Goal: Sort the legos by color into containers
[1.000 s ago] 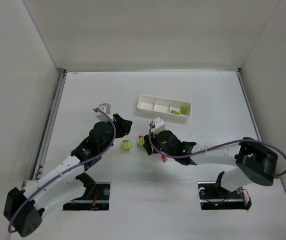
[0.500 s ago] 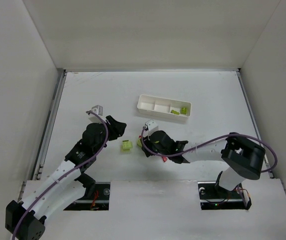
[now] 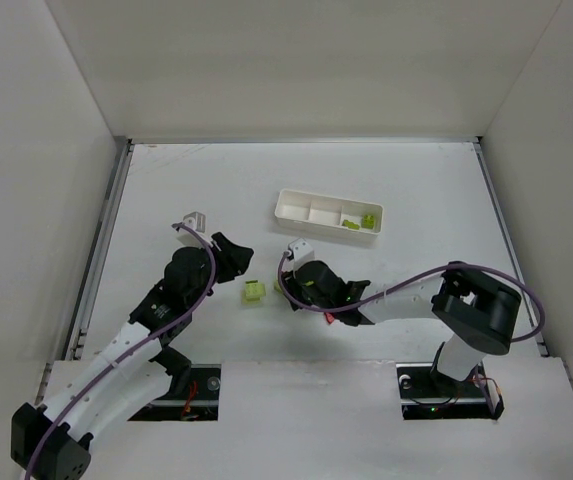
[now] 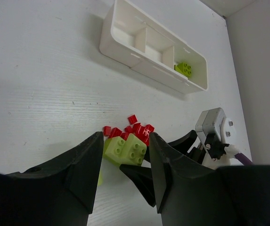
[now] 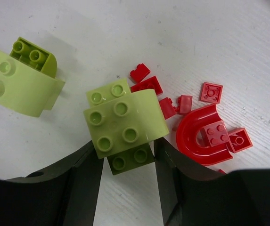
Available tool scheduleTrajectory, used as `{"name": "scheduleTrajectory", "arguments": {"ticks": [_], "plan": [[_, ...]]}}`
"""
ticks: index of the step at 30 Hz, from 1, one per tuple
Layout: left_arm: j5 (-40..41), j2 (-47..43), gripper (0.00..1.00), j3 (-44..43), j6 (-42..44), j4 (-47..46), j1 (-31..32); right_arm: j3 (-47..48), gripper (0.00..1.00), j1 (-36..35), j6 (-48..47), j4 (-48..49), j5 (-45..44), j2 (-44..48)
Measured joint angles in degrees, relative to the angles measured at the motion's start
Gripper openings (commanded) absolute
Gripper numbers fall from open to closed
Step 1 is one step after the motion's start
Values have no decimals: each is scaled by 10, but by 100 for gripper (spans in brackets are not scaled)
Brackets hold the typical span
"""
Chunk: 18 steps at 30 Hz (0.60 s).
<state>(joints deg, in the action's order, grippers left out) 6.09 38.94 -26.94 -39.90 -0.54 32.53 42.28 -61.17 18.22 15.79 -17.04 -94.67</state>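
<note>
The legos lie in a cluster on the table: a stack of yellow-green bricks point(image 5: 125, 120), small red pieces point(image 5: 146, 84) and a red arch point(image 5: 193, 141). A loose yellow-green brick point(image 3: 254, 291) lies just left of the cluster. My right gripper point(image 5: 124, 157) straddles the stack's darker bottom brick. Its right finger touches that brick and a thin gap shows on the left. My left gripper point(image 4: 125, 172) hovers open and empty, left of the cluster. The containers are one white tray point(image 3: 296, 203), and its right compartment holds yellow-green bricks point(image 3: 362, 222).
The two grippers are close together, with one finger of the right gripper point(image 4: 142, 181) showing between my left fingers. White walls enclose the table on three sides. The tray's left and middle compartments show no bricks.
My right gripper has slid left onto the yellow-green stack and its jaws have narrowed around it. The left gripper has drawn back a little to the left.
</note>
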Motion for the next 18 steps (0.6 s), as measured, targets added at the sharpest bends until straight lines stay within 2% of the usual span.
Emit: {"name": "scheduleTrajectory", "arguments": {"ticks": [2,4,10,18], "plan": [[0,0,41,0,0,0,0,0,34,0,3,4,-3,0],[0,-1,41,0,-1,1,1,0,30,0,9,7,-5,0],[-2,-16,46,0,-10,4,9,-12,29,4,32,9,-7,40],[-6,-12,62,-3,-53,-40,63,-56,29,78,129,19,39,226]]}}
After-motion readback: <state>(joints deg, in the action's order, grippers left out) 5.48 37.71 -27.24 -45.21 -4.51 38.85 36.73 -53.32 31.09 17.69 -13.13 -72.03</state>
